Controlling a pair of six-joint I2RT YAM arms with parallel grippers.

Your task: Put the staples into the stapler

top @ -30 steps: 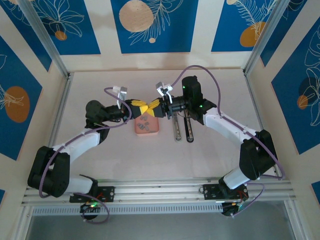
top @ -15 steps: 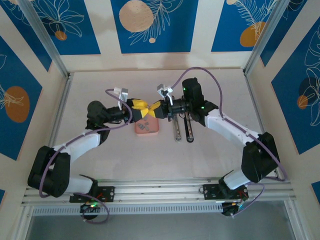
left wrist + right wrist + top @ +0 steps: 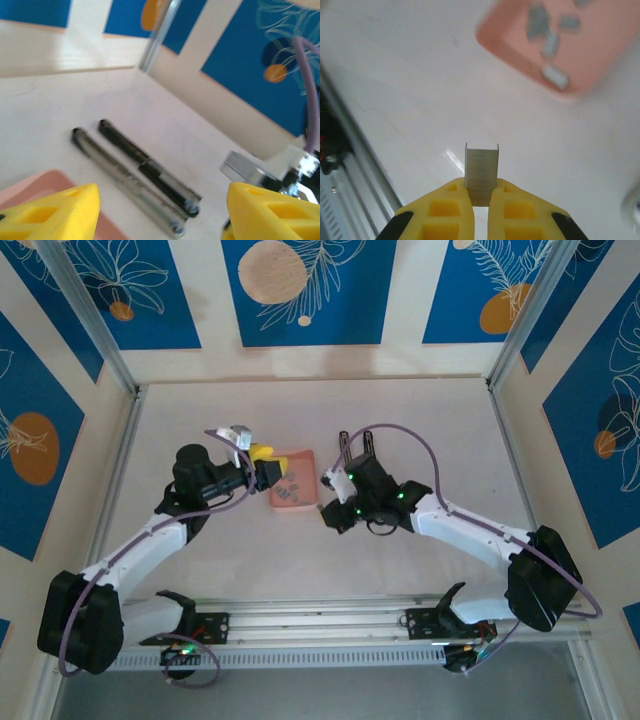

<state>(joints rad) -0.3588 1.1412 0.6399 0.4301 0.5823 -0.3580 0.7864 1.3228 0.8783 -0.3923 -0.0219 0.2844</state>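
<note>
Left arm stretched forward, left gripper fingers spread wide. Right arm bent inward, wrist low, right gripper fingers pinched on staple strip.

The table is a pale, off-white surface, closed in by walls at the back and both sides, with a metal rail running along its near edge. Left of the middle a salmon-pink rectangular tray sits flat on it, holding a scatter of small grey staples. Just to the right of the tray, apart from it, the stapler lies opened out as two long thin bars side by side, one black and one silvery metal, both flat on the surface and pointing towards the back wall.
</note>
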